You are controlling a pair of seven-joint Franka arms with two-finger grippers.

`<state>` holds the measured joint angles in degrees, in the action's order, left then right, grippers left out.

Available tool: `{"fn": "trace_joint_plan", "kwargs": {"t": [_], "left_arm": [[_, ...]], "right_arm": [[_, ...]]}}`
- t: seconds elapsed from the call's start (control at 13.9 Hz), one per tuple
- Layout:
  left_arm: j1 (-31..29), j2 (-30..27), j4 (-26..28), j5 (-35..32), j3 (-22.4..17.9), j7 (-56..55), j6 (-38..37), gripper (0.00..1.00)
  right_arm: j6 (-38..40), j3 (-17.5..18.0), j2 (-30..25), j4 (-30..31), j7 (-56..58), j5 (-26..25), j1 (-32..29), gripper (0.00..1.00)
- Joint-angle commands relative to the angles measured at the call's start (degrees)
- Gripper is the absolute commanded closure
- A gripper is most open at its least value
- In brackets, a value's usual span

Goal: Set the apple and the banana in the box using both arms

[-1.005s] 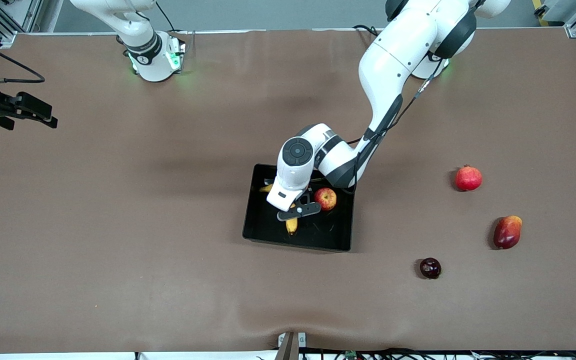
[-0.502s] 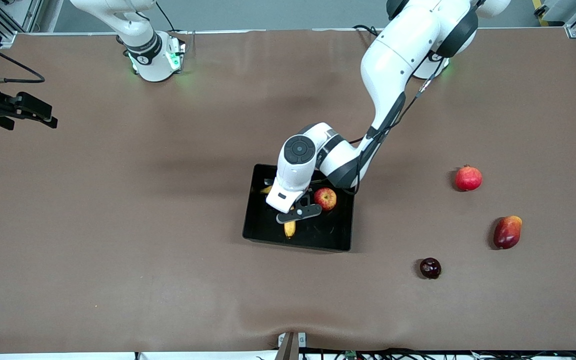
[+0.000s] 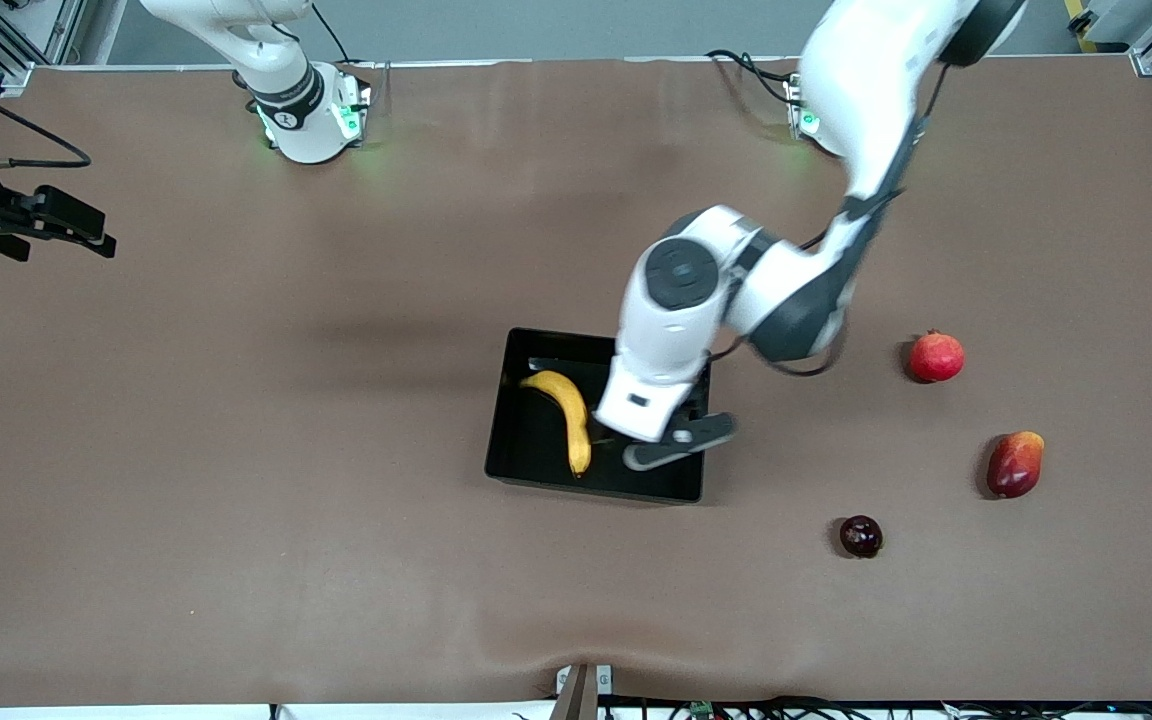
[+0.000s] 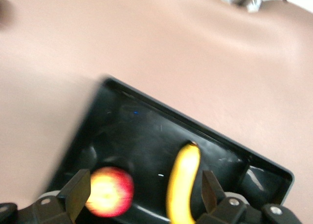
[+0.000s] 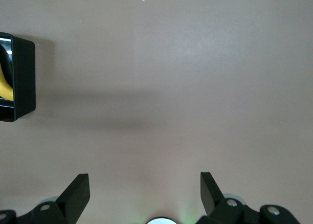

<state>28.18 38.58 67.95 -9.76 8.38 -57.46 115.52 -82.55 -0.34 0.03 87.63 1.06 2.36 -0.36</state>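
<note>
We see the banana (image 3: 564, 415) lying inside the black box (image 3: 526, 470), its long axis running from the robots' edge of the table toward the front camera, curved, close to the wall at the right arm's end. The apple (image 4: 111, 191) sits in the same box just beside the banana, toward the left arm's end; the front view hides it under the left arm's wrist, but the left wrist view shows both fruits on the glossy floor. The left gripper (image 4: 142, 197) hangs over the box's end nearest its own base, fingers (image 4: 77, 192) spread wide and holding nothing. The right gripper (image 5: 144, 194) waits over bare table well apart from the box, fingers likewise apart and empty, with only a corner of the box in its wrist view.

We judge both fruits delivered, so the coming move is likely a clean retreat: the left hand is directly above the apple, and a straight rise would clear both fruit and the low walls. A pomegranate (image 3: 937, 357), a red-orange fruit (image 3: 1015, 464) and a dark plum (image 3: 860, 536) lie untouched toward the left arm's end.
</note>
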Motion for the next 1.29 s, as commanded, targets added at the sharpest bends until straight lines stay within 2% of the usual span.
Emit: {"fn": "trace_joint_plan", "kwargs": {"t": [0.0,0.14,0.43,0.72,1.22], "left_arm": [[-4.17,-6.83,3.14,0.18,-0.03,8.2,-4.76,0.0],[-8.47,-9.47,3.15,0.27,0.14,13.67,-9.24,0.0],[-14.37,-13.61,3.33,-0.17,0.06,14.83,-15.22,0.0],[-20.43,-17.39,3.76,0.18,0.23,22.55,-22.25,0.0],[-27.29,-22.58,4.03,2.29,0.59,36.17,-29.47,0.0]], "right_arm": [[0.37,0.25,0.4,-0.89,0.44,0.81,-0.52,0.0],[0.37,0.25,0.4,-0.89,0.44,0.81,-0.44,0.0],[0.37,0.25,0.32,-0.97,0.44,0.81,-0.52,0.0],[0.37,0.25,0.32,-0.89,0.44,0.81,-0.52,0.0],[0.37,0.25,0.41,-0.89,0.44,0.89,-0.35,0.0]]}}
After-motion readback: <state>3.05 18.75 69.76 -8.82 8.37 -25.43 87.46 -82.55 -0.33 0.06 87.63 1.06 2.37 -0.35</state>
